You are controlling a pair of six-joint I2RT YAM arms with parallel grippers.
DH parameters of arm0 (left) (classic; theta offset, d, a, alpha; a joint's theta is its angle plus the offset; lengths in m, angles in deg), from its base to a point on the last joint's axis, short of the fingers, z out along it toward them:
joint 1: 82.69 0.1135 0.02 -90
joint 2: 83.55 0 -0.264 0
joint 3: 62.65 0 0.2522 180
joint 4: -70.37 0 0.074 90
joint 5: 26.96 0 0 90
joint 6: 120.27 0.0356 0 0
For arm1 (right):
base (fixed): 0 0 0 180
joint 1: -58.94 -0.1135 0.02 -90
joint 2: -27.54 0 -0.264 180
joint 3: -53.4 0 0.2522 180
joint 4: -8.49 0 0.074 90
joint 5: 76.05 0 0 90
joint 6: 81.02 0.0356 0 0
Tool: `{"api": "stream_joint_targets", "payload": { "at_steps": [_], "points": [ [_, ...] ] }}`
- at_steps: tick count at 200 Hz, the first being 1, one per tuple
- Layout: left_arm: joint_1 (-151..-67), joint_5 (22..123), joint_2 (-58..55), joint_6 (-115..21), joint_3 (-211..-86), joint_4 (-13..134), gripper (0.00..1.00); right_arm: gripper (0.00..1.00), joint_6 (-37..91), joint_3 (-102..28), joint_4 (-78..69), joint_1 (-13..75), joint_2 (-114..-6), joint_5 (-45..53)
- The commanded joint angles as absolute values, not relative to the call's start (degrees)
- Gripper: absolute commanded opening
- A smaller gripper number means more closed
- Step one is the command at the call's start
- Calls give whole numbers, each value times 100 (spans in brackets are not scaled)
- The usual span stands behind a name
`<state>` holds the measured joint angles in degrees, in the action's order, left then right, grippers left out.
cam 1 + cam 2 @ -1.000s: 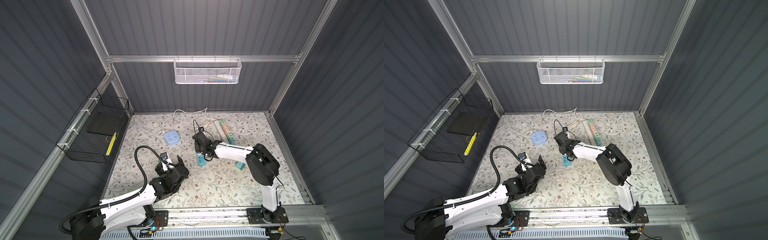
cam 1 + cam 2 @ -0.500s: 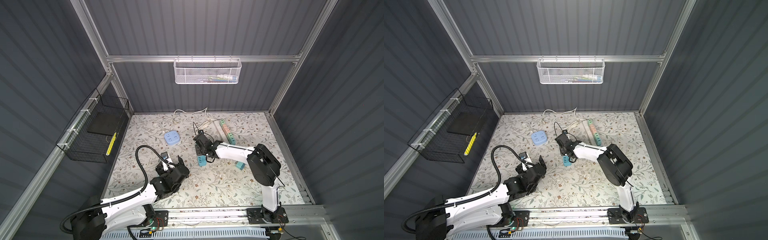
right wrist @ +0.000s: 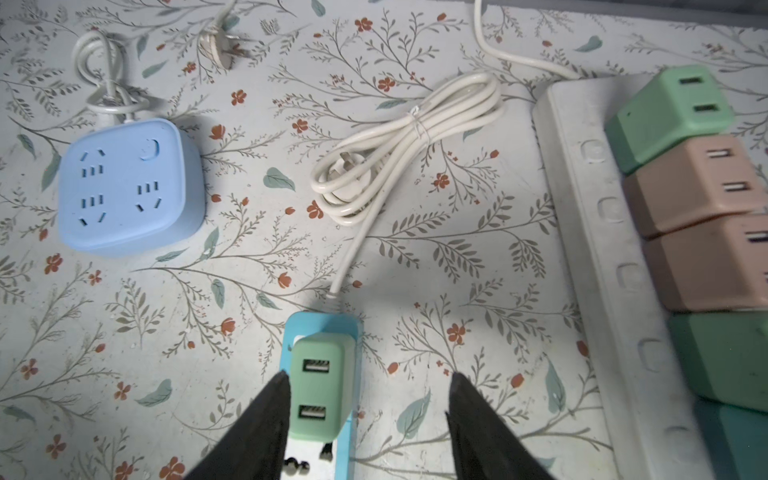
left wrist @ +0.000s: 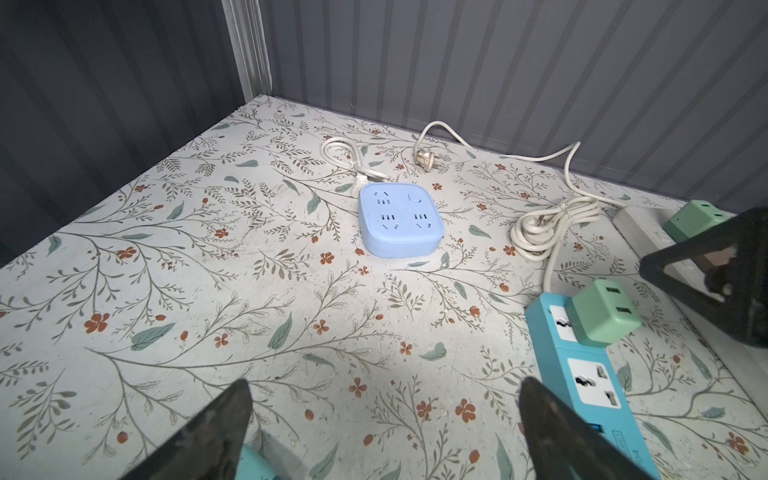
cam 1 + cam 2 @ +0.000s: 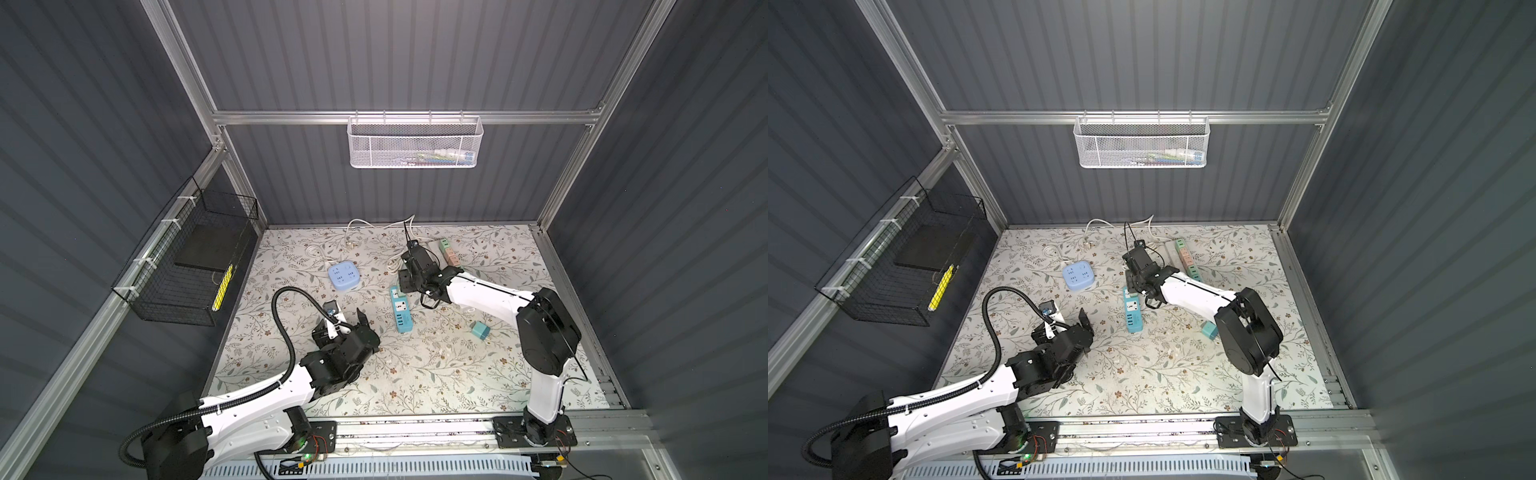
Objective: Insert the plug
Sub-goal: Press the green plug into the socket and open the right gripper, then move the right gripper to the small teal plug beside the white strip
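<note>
Shows the green plug seated upright in the end socket of the teal power strip, at its cord end, on the floral tabletop. Places it between the fingers of the right pincer, hard by one finger and well clear of the other. Shows that pincer partly open, gripping nothing. Shows the left pincer spread wide and empty, near the strip's other end. Sets a blue socket cube and a white strip on either side.
</note>
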<state>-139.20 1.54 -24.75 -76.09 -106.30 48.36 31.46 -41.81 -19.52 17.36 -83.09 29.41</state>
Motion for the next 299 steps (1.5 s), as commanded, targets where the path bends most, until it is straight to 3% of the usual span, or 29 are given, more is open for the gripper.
{"api": "stream_joint_targets", "payload": {
  "at_steps": [1, 124, 172, 231, 262, 299],
  "points": [
    [-13877, 106, -2428, -7464, -10873, 4701, 100, 62, 3135, -4152, -2001, 1763, -8463, 2820],
    [-13876, 279, -2117, -7260, -11161, 4830, 100, 63, 3131, -3621, -1846, 1842, -8062, 2629],
    [-13877, 550, -1904, -6917, -11262, 5266, 100, 69, 3109, -3070, -1927, 1892, -7016, 2896],
    [-13867, 871, -1402, -6649, -11446, 5751, 100, 77, 4037, -879, -2438, 2776, -5015, 3297],
    [-13851, 1030, -1164, -6596, -11567, 5880, 100, 85, 4159, 28, -2141, 3792, -4540, 2111],
    [-13851, 1168, -999, -6595, -11743, 5760, 100, 87, 4132, 123, -1693, 4356, -5120, 1261]
  ]
}}
